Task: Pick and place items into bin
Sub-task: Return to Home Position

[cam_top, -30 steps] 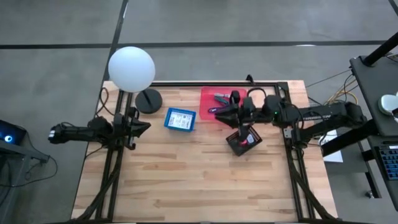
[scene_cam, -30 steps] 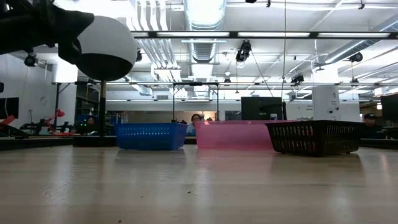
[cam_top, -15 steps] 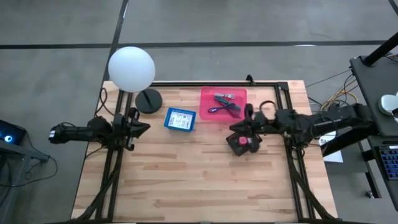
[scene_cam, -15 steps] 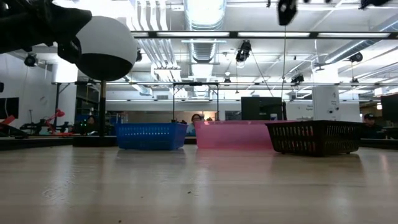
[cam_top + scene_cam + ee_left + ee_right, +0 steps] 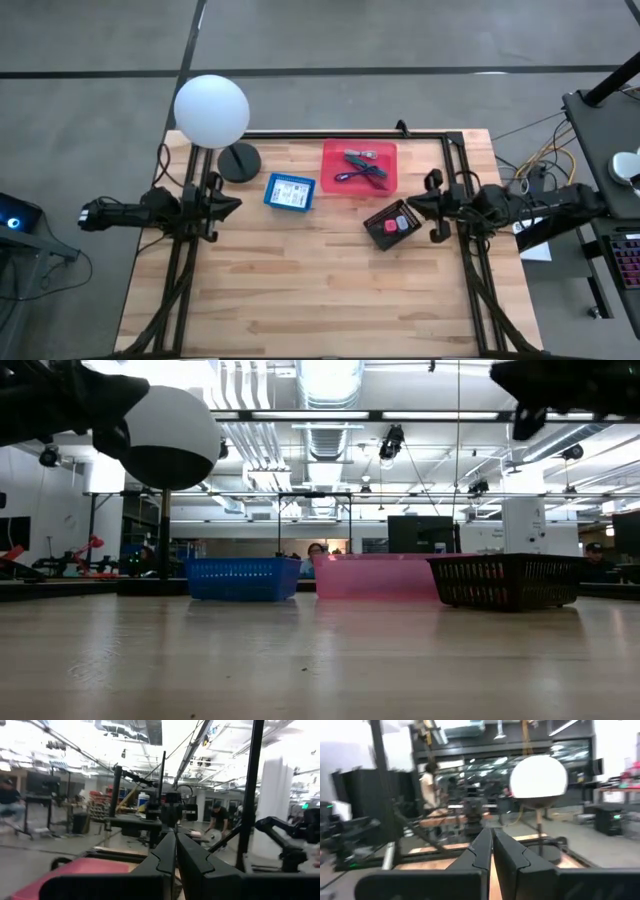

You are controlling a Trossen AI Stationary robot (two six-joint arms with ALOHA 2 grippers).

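Several bundled cables (image 5: 360, 168), purple, teal and silver, lie on the floor of the pink bin (image 5: 330, 152) at the table's far middle. A small red-pink piece (image 5: 391, 226) lies in the black bin (image 5: 378, 216) nearer the right side. My right gripper (image 5: 412, 203) is shut and holds nothing. It hangs level just right of the black bin and points toward the table's left; its fingertips (image 5: 490, 839) meet in the right wrist view. My left gripper (image 5: 234, 203) waits shut at the table's left edge, its fingers (image 5: 175, 845) pressed together.
A blue bin (image 5: 290, 191) stands left of the pink one. The white globe lamp (image 5: 211, 110) rises from its black base (image 5: 238, 162) at the far left corner. A black frame (image 5: 330, 133) runs along the far edge and both sides. Bare wood fills the near half.
My right gripper has drawn back from over the pink bin toward the table's right edge, passing over the black bin and sinking lower. The cables in the pink bin, earlier partly hidden under it, now show fully. The left arm stayed still.
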